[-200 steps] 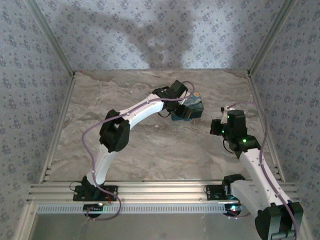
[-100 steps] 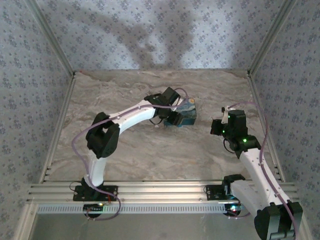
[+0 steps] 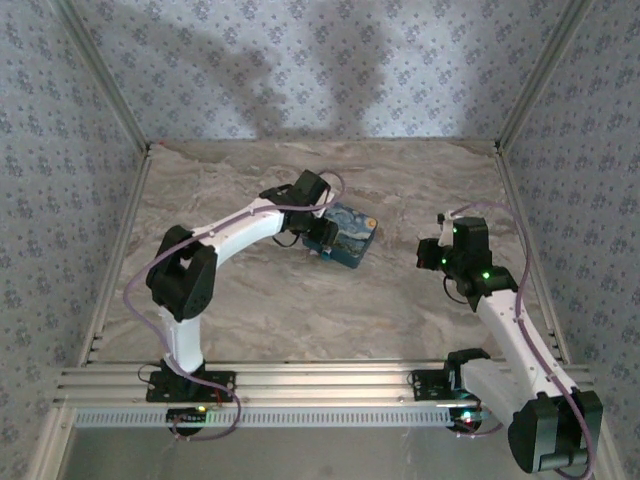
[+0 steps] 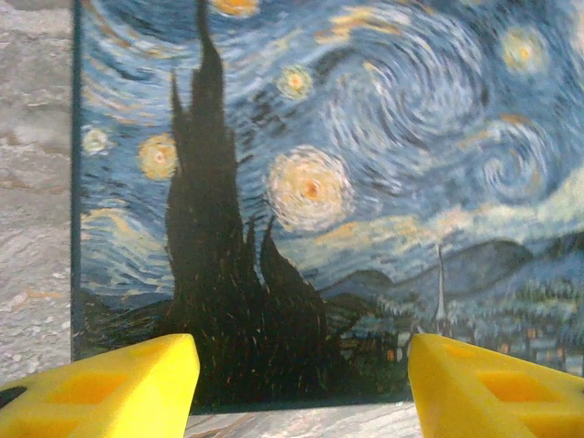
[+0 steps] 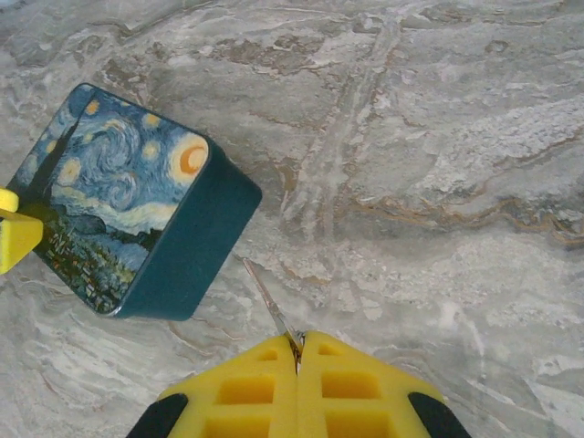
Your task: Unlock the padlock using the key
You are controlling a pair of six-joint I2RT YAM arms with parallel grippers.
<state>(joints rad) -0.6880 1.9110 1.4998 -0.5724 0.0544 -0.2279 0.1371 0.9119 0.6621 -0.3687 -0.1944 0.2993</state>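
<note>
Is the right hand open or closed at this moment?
Closed. The fingers of the right hand meet with no gap, pinching a thin silvery key that sticks out toward the blue box.

robot test booth: wallpapered walls (image 3: 300, 60), marble-look tabletop (image 3: 300, 310)

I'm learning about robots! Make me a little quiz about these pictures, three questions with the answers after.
1. True or false: the right tool is shut on the key.
2. What lies just ahead of the left tool? A) a red cup B) the starry-painting box C) a banana
3. Fill in: the right tool's fingers are coloured ____.
Key: 1 true; 2 B; 3 yellow.
</note>
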